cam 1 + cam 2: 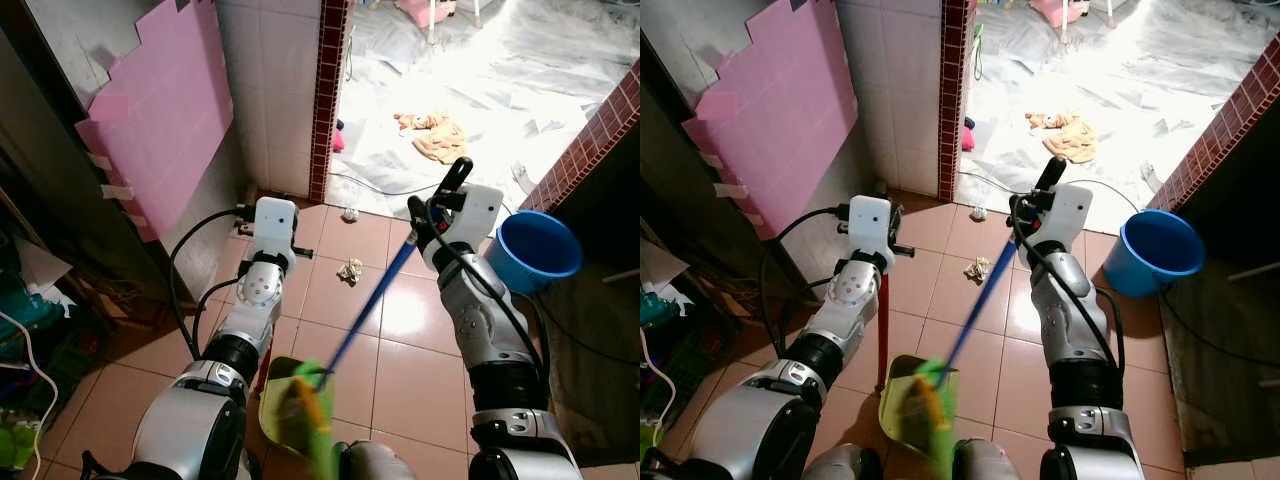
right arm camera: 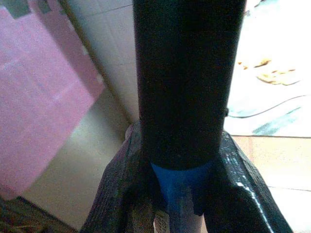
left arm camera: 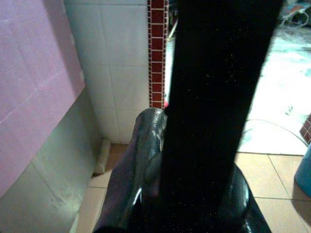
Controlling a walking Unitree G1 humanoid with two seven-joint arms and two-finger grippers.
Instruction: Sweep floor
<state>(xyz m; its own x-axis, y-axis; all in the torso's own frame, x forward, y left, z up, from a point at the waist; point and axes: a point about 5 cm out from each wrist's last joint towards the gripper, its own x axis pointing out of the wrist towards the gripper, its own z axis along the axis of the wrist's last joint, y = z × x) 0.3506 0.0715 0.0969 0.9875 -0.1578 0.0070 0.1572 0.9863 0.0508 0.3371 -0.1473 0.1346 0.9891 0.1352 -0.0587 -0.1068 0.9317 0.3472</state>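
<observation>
Right gripper [image 1: 1025, 212] clamped on blue-handled broom [image 1: 975, 305], bristles in yellow-green dustpan [image 1: 902, 400] (red handle clamped in left gripper [image 1: 888, 238]); 2 crumpled paper scraps [image 1: 977, 268] ahead.

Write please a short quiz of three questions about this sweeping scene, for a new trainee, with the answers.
1. True or false: the right gripper is shut on the blue broom handle.
2. Which stands right of the robot: A) blue bucket B) red chair C) black bag?
3. Fill in: two pieces of crumpled ____ lie on the tiles ahead.

Key: 1 true; 2 A; 3 paper. The left gripper grips a dark pole; the yellow-green dustpan lies near the robot's feet.
</observation>
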